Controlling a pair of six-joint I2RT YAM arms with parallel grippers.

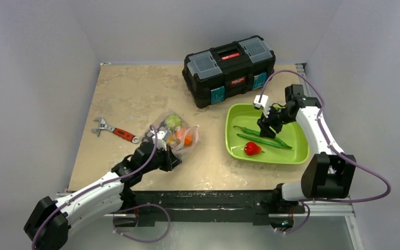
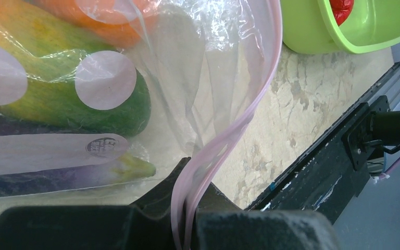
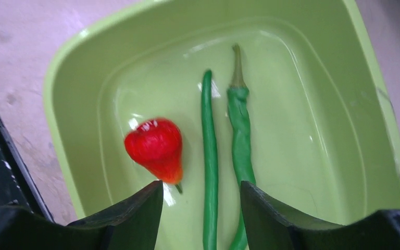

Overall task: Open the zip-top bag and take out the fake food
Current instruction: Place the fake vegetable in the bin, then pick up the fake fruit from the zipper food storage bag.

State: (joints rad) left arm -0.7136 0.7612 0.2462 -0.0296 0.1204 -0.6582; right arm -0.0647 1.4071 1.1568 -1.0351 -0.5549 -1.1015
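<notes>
Lying on the surface [image 1: 135, 99] left of centre, the zip-top bag [image 1: 173, 125] holds fake food [image 2: 83, 99], and the left gripper [image 2: 185, 221] pinches its pinkish zip strip [image 2: 250, 104] at the near corner. Well apart, the right gripper [image 3: 200, 208] hangs spread over a green tray [image 3: 73, 67] holding a red pepper [image 3: 156, 148], a long green bean and a long green chili; a black toolbox [image 1: 229, 67] stands behind it.

Clear zip-top bag [image 2: 213, 67] with a pink strip and pale round spots. Inside, fake food [image 2: 36, 107] in orange, green and dark purple. Bright lime green tray [image 3: 57, 88]. Shiny red pepper [image 3: 156, 148], a dark green bean and a green chili. Black toolbox [image 1: 229, 67] with red and teal bits. Red-handled silver wrench [image 1: 115, 131]. Tan, blotchy table [image 1: 130, 94].
</notes>
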